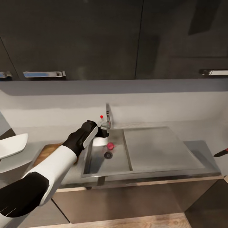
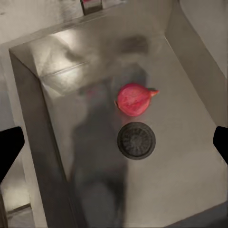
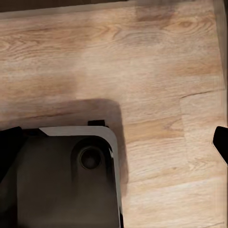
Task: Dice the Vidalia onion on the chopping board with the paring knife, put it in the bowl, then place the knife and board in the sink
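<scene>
Dark upper cabinets (image 1: 95,38) with pale bar handles hang above a light grey wall, and below them runs the glossy grey counter (image 1: 202,148) with a pale front edge. Set into it is the rectangular grey steel sink (image 1: 95,164), with a flat drainboard (image 1: 158,147) to its right and a chrome tap with a small red knob (image 1: 107,118) at the back.

From my head view, the left arm, white with a black wrist, reaches over the sink's back left corner, its left gripper (image 1: 100,133) close to the tap. In the left wrist view I look straight down into the basin: the round red-pink onion (image 2: 134,99) lies on the basin floor just beside the round dark drain (image 2: 136,140). Only the black tips of the left fingers (image 2: 9,147) show at the 2 side edges, so the jaws are spread wide, holding nothing.

A dark brown wooden chopping board (image 1: 47,152) lies on the counter left of the sink, partly hidden by the arm. At the far right edge of the counter, the dark pointed blade of the small paring knife (image 1: 220,153) pokes into view.

The right wrist view looks down at a pale wood-plank floor (image 3: 156,57) and part of the robot's dark base (image 3: 61,180). I see 2 black tips at the side edges, so the right gripper (image 3: 114,142) has its jaws spread too.
</scene>
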`<state>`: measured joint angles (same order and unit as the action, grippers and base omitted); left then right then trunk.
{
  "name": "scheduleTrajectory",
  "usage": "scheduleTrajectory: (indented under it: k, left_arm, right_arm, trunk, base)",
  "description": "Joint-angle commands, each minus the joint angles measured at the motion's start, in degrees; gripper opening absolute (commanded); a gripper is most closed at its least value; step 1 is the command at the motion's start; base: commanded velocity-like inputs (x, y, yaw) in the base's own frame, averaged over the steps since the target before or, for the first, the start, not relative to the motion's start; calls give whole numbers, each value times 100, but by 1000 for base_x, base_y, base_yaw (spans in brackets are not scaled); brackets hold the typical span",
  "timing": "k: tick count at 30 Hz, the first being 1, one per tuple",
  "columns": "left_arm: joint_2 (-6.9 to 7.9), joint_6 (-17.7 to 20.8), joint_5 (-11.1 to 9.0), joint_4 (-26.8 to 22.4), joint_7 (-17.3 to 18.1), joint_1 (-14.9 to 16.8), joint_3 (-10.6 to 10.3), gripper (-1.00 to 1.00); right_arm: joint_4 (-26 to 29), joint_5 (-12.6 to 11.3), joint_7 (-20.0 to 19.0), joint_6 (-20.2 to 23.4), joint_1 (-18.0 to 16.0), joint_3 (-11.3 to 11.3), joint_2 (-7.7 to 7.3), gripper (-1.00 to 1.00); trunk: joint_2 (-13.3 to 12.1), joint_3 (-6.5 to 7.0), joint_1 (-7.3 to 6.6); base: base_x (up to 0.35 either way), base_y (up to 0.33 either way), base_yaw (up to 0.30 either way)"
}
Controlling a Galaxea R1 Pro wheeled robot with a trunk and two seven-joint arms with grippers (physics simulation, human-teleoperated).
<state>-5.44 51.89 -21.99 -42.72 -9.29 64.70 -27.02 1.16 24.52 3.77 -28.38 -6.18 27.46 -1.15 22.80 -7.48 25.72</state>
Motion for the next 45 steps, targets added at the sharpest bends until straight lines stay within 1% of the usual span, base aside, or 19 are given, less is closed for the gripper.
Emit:
scheduleTrajectory:
  k: [1, 8, 12, 15, 17, 20, 23, 31, 38, 40, 43, 45]
  left_arm:
    - [-1, 16, -60, 1, -55, 7, -15, 100]
    - [-43, -2, -73, 70, -48, 1, -25, 100]
    - [-136, -24, -77, 233, -40, -1, -30, 100]
    - [-155, -108, -77, 376, -33, -1, -31, 100]
    - [-164, -321, -78, 636, -24, -1, -31, 100]
    - [-167, -517, -80, 887, -17, -1, -31, 100]
    - [-166, -622, -81, 1163, -12, -3, -30, 100]
    - [-160, -644, -85, 1256, -11, -2, -23, 100]
    - [-159, -661, -86, 1390, -3, -7, -23, 100]
    - [-159, -738, -85, 1476, 0, -9, -23, 100]
    - [-161, -1028, -85, 1666, 3, -7, -25, 100]
    - [-168, -1149, -86, 1785, 5, -4, -28, 100]
  right_arm:
    - [-10, 61, 40, -18, -6, 23, -2, 100]
    - [-10, 61, 44, -18, -6, 23, -3, 100]
    - [-10, 61, 48, -18, -6, 23, -5, 100]
    - [-10, 61, 49, -15, -6, 23, -7, 100]
    - [-10, 61, 47, 35, -6, 23, -8, 100]
    - [-7, 61, 45, 167, -6, 23, -8, 100]
    - [-2, 61, 45, 254, -6, 28, -8, 100]
    - [-1, 61, 44, 271, -6, 25, -8, 100]
    - [-1, 61, 44, 272, -6, 25, -8, 100]
    - [-1, 61, 44, 272, -6, 27, -8, 100]
    - [-1, 61, 44, 275, -6, 26, -8, 100]
    - [-1, 61, 44, 273, -6, 25, -8, 100]
  trunk:
    - [12, -12, 6]
    - [12, -12, 6]
    - [12, -12, 6]
    - [12, -12, 6]
    - [12, -12, 6]
    - [12, -12, 6]
    - [12, -12, 6]
    - [12, -12, 6]
    - [12, -32, 6]
    - [12, -44, 6]
    - [12, -66, 6]
    - [12, -83, 6]
  base:
    - [256, -175, 0]
    - [227, -166, 0]
    - [89, -55, 0]
    - [23, -14, 0]
    - [8, -5, 0]
    - [3, -2, 0]
    - [0, 0, 0]
    - [1, 0, 0]
    - [101, 0, 0]
    - [59, 0, 0]
    - [26, 0, 0]
    - [11, 0, 0]
